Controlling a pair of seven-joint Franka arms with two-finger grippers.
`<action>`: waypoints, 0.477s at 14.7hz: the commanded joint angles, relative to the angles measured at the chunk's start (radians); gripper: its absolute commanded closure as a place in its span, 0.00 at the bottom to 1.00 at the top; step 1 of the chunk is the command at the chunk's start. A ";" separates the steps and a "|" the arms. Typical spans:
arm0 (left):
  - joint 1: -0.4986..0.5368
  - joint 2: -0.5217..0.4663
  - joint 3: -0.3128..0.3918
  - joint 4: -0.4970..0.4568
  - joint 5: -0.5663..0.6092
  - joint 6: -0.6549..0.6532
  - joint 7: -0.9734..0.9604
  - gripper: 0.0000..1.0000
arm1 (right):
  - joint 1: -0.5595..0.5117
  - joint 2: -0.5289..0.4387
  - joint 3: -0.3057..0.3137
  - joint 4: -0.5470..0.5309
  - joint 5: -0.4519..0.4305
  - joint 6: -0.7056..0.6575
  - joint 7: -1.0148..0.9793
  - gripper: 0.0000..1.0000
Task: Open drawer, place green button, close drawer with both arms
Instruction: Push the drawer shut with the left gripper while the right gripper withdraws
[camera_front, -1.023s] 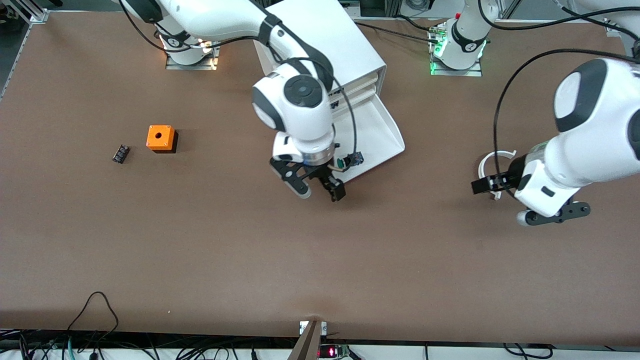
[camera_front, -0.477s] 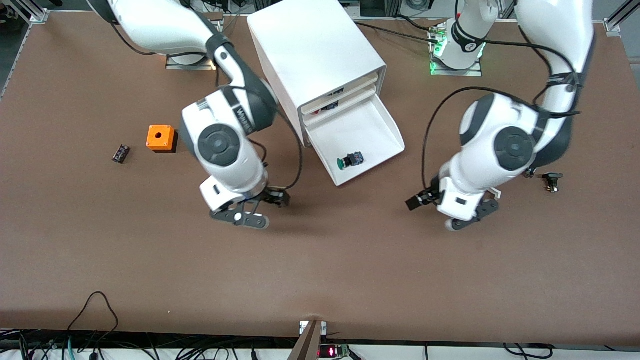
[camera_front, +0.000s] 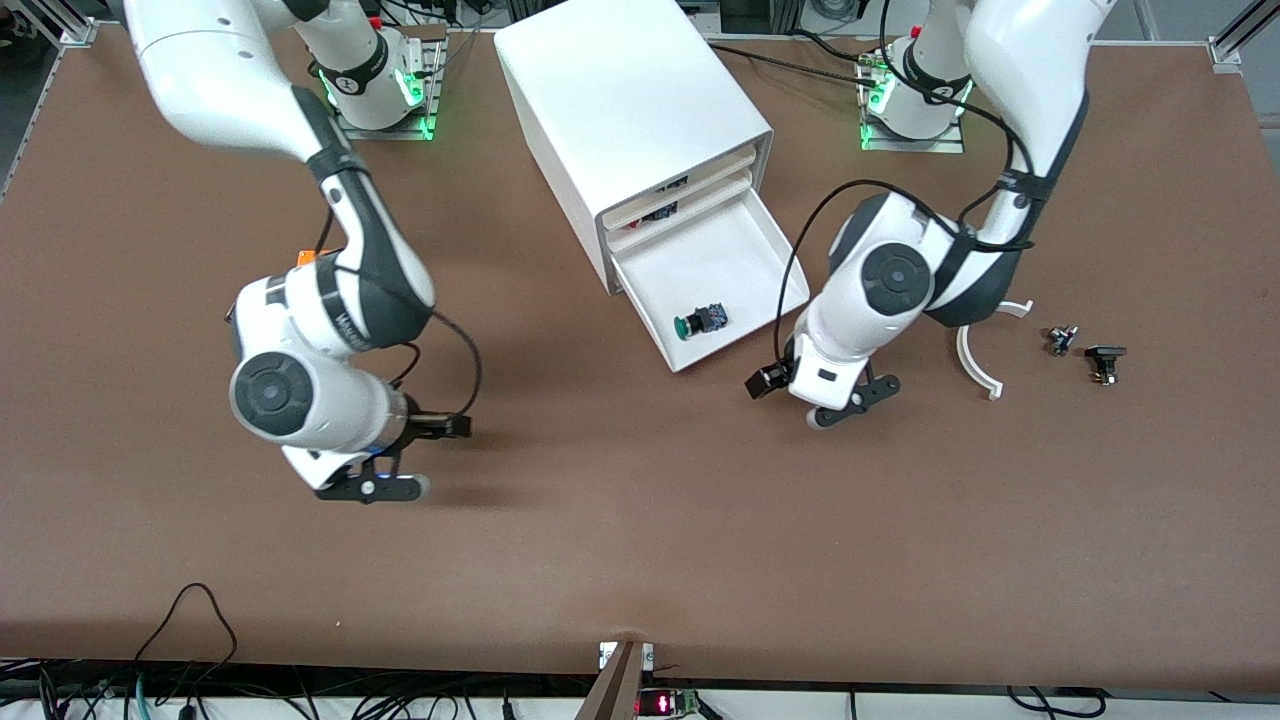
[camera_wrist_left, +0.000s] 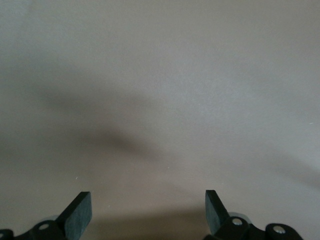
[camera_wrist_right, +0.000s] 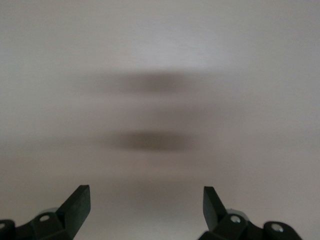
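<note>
Button (camera_front: 700, 322) lies on its side in my open drawer (camera_front: 745, 262), green cap toward the right arm's end of the table, close to the drawer's front lip. The drawer is the lowest of the white cabinet (camera_front: 625, 95) and stands pulled well out; the two fronts above it show small dark parts. Readable writing: none that I can make out on button, drawer or cabinet; a line of lettering runs along my right forearm but is too small to read. My left gripper (camera_front: 838, 398) hangs over bare table just beside the drawer's front corner, on the side toward the left arm's end, near the button but apart from it; jaws spread wide, nothing between the fingers (camera_wrist_left: 80, 212), only brown table under them in the wrist view. My right gripper (camera_front: 385, 478) is over bare table well apart from drawer and button, toward the right arm's end and lower in the front view; jaws likewise spread wide and empty, fingers (camera_wrist_right: 77, 205) framing blurred table with two dark smears of shadow. Orange box (camera_front: 305, 258) shows only as a sliver at my right forearm's edge. Toward the left arm's end lie a white curved piece (camera_front: 975, 362), partly covered by my left elbow, and two small dark parts (camera_front: 1085, 350) beside it.
</note>
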 joint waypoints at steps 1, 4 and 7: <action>-0.023 0.002 0.002 -0.051 0.054 0.054 -0.076 0.00 | -0.068 -0.025 0.017 -0.058 0.014 0.021 -0.051 0.00; -0.053 0.031 0.004 -0.083 0.056 0.132 -0.130 0.00 | -0.121 -0.059 0.006 -0.089 0.002 0.019 -0.066 0.00; -0.056 0.036 0.001 -0.110 0.056 0.158 -0.131 0.00 | -0.162 -0.143 -0.014 -0.167 0.002 0.021 -0.123 0.00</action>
